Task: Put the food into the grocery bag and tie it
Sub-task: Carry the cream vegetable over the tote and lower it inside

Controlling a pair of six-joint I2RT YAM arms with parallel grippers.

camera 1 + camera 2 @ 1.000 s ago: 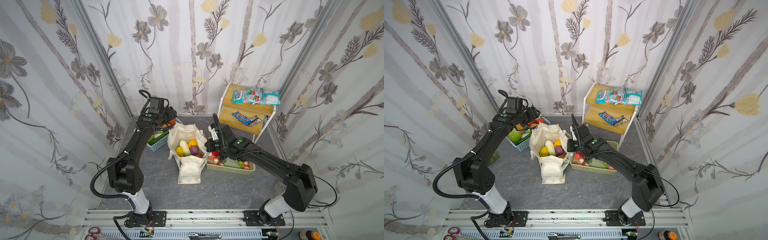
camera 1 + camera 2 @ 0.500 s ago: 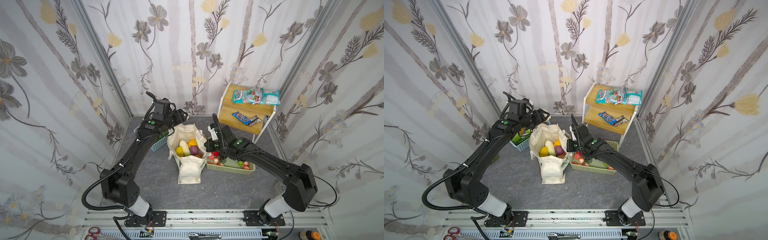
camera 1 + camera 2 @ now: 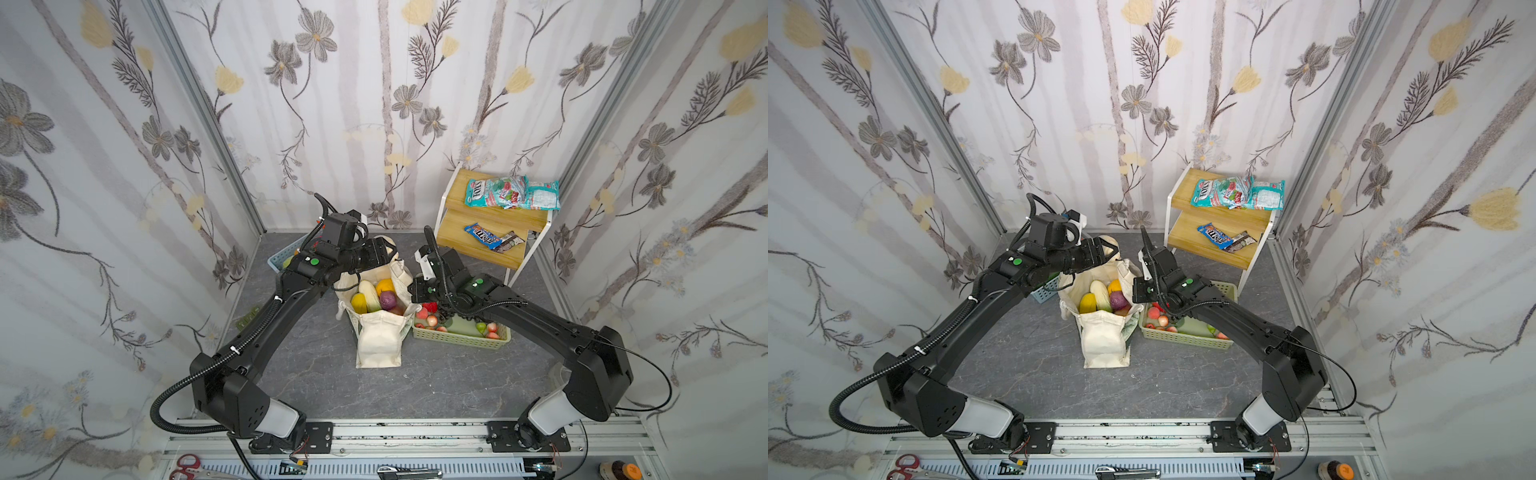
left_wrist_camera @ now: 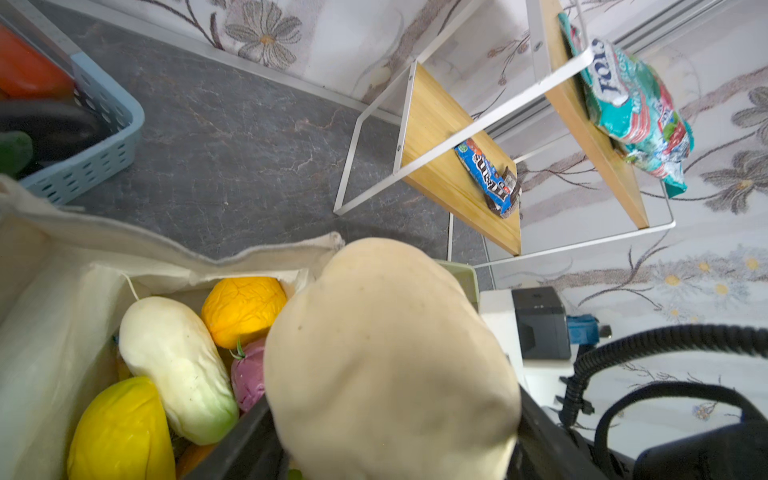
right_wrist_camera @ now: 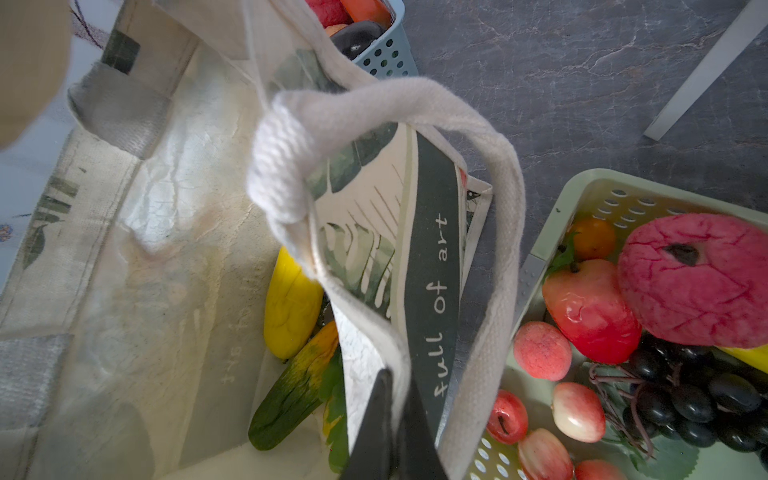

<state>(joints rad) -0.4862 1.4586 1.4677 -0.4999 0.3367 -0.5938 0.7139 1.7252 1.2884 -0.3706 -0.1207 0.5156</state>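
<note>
A: Left gripper [image 3: 380, 255] first: jaws spread wide round a tan tuber [image 4: 390, 361], matte, smooth, lumpy-oval. A second ago we had that arm over the blue basket [image 3: 279, 259]; now it hangs above the bag's mouth.

B: So we're mid-carry, with release next, we judge. Right gripper [image 5: 395, 419]?

A: Unmoved, pinched flat on the rim cloth beside a woven handle [image 5: 490, 249] (holding the mouth open, we reckon).

B: And the grocery bag [image 3: 378, 340]?

A: Soft, slumped canvas on the grey floor, between both baskets. Inside we see a yellow fruit [image 3: 358, 302], a waxy pale vegetable [image 3: 370, 293], a dimpled orange [image 3: 384, 286] and a purple piece [image 3: 387, 300], all touching.

B: Tying not yet begun.
</note>
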